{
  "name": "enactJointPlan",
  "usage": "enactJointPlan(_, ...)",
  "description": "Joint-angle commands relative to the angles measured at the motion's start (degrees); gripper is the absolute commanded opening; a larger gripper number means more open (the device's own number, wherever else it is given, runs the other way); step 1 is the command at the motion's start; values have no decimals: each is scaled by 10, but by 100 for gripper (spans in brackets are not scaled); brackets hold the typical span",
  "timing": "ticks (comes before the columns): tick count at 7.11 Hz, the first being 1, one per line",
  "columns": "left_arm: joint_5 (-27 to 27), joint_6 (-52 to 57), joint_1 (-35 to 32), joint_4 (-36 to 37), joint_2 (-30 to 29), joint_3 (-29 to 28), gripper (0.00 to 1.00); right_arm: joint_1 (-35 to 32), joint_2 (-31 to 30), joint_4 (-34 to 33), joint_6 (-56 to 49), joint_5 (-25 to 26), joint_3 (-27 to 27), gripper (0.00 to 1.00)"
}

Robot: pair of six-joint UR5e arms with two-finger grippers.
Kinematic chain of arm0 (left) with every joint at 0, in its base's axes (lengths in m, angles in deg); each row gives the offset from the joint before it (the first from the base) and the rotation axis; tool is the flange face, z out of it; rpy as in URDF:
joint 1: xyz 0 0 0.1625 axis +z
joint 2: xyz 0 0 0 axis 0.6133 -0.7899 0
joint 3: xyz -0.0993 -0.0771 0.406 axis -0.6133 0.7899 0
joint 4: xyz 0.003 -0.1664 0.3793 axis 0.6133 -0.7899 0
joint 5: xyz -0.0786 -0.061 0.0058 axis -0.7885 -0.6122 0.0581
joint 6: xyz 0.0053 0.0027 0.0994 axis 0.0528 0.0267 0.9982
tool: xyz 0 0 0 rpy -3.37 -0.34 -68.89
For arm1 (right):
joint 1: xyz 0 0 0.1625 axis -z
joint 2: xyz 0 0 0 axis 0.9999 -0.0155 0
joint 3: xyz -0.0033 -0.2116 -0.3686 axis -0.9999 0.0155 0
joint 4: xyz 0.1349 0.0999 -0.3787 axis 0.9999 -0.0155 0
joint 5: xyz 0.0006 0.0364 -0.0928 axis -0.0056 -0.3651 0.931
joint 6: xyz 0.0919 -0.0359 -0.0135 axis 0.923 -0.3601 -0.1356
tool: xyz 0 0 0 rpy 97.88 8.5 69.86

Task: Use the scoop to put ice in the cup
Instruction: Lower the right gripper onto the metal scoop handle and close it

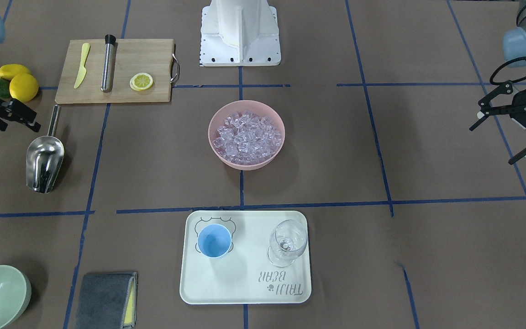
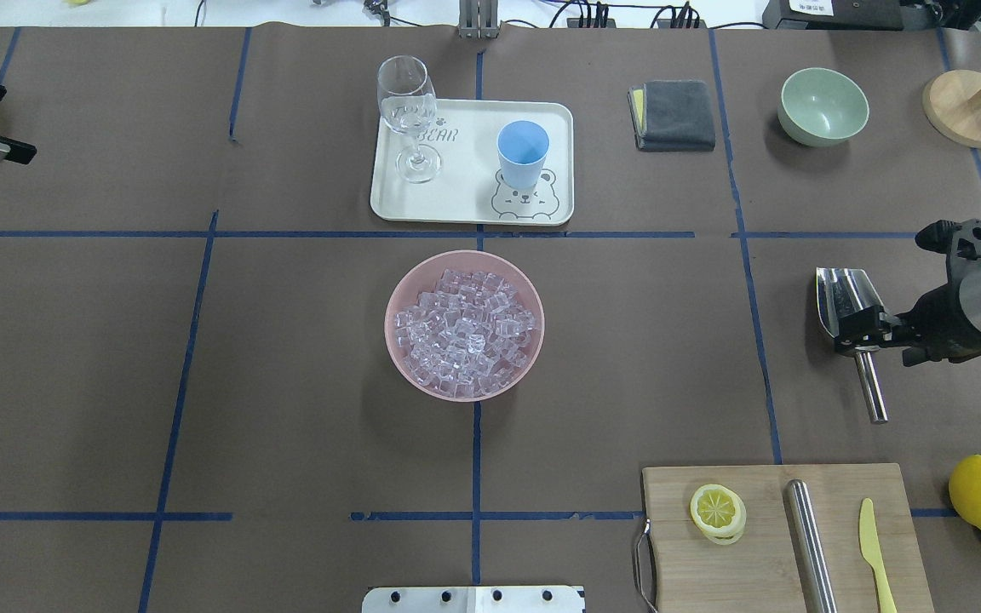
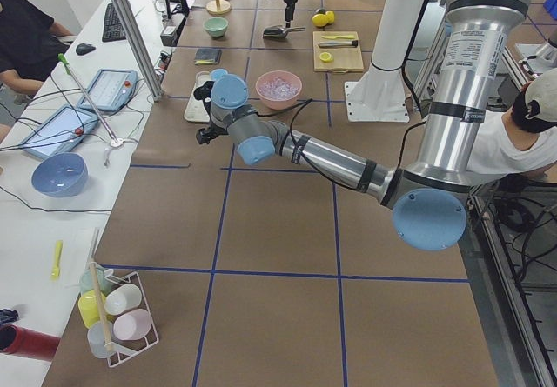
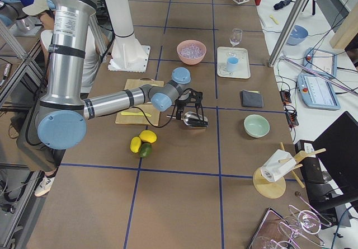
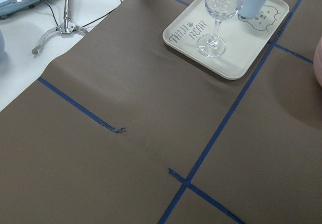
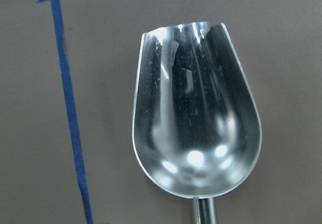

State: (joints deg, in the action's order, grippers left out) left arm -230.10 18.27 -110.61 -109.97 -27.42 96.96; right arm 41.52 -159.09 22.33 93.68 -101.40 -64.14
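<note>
brown table point(image 2: 286, 383): right gripper point(image 2: 872, 345) spread above scoop point(image 2: 844, 298) handle (grasping nothing); left gripper point(image 1: 497, 140) wide open.

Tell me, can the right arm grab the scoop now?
Probably yes. The open right gripper hangs just above the scoop, where trough meets handle, and nothing lies between them.

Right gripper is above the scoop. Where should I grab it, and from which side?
Take the scoop by its thin rod handle, coming straight down from above with the jaws closing across the rod. It lies flat with the trough open upward, so the straight handle is exposed on top. The wide, rounded trough looks too broad and slick to pinch.
</note>
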Motion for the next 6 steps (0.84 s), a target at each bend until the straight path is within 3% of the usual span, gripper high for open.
enactJointPlan(1,0,-1,6,0,-1,0,100,29,-8,-2,13,14,4,100)
enactJointPlan(4,0,0,6,0,-1,2,100,49,-3,-6,12,15,24,100)
enactJointPlan(5,0,0,6,0,-1,3,100,50,-2,-7,12,14,26,93)
enactJointPlan(6,0,0,6,0,0,5,100,49,-2,-7,12,14,29,75)
